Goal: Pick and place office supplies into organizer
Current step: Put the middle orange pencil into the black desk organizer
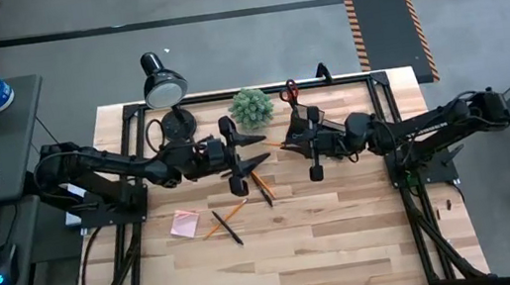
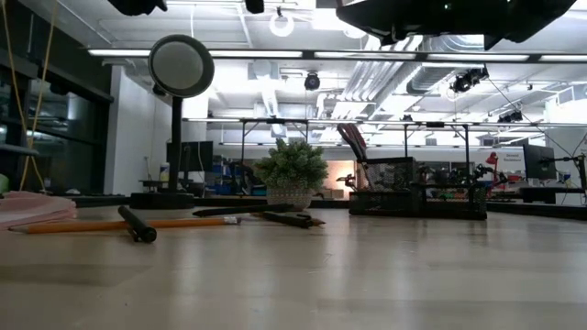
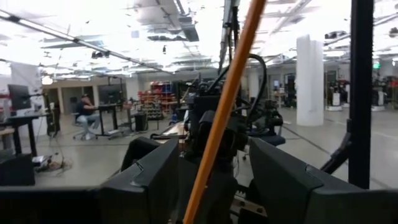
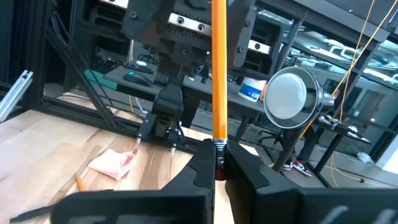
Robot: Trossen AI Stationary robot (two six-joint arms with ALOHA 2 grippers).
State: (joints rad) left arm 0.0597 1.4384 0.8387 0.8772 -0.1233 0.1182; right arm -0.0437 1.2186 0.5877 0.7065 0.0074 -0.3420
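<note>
orange wooden pencil (image 4: pixel 219 74) stands upright in the right hand (image 4: pixel 217 163), clenched on it just at the metal ferrule, above the middle of the light wooden desk (image 1: pixel 349 239). the shaft rises clear of the fingers, probably held this way so it can drop eraser-first into a slot. the left hand (image 3: pixel 214 149) faces it from just beside, fingers spread. in its wrist view the pencil crosses the gap between them, and no contact shows, so it reads as released rather than gripping. this looks like a handover, with the right arm now carrying.

the black compartmented organizer (image 1: pixel 312 114) sits near the desk's far edge, just behind the right hand and partly hidden by that arm, with red-handled scissors (image 1: pixel 290 91) upright in it. the green fuzzy plant (image 1: pixel 251 107) crowds its left side and the black desk lamp (image 1: pixel 165 87) stands farther left, so the freer approach is from above. the near half of the desk holds only the pink sticky-note pad (image 1: pixel 184 223) and a few loose pencils (image 1: pixel 228 213).
</note>
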